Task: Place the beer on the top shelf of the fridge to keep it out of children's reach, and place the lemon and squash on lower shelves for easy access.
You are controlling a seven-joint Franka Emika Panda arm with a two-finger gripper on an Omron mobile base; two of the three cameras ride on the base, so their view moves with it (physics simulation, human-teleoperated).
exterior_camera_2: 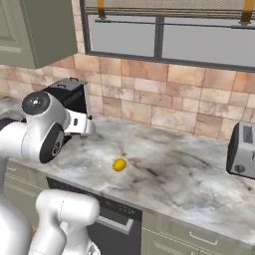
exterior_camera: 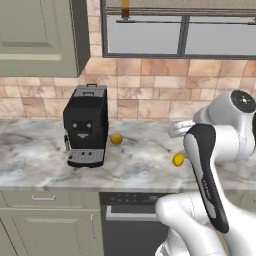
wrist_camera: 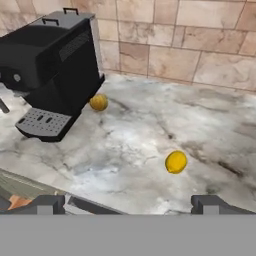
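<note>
Hand view: we look down on a marble counter (wrist_camera: 130,150); our gripper (wrist_camera: 129,204) hangs above its front edge with the jaws spread wide and nothing between them

The lemon (wrist_camera: 176,162) lies on bare counter, ahead and a little to the right between the finger lines, well apart from anything else. The squash (wrist_camera: 99,102) sits farther back, just beside the black coffee machine (wrist_camera: 50,70), near its drip tray; we cannot tell whether it touches the machine. Beer and fridge are not among what we have before us here

Handling, as we judge it: lemon is light, firm, smooth-skinned and round, so it may roll or squirt out of a pinch; best taken across its middle, fingers coming down from above and centred. Squash looks lumpy, firm, about as light; the lumps may give better purchase, but the machine close by leaves little room on that side, so we would approach from the open side

Right base view shows a toaster (exterior_camera_2: 241,149) at the far right of the counter

No brand, label or writing legible anywhere
</note>
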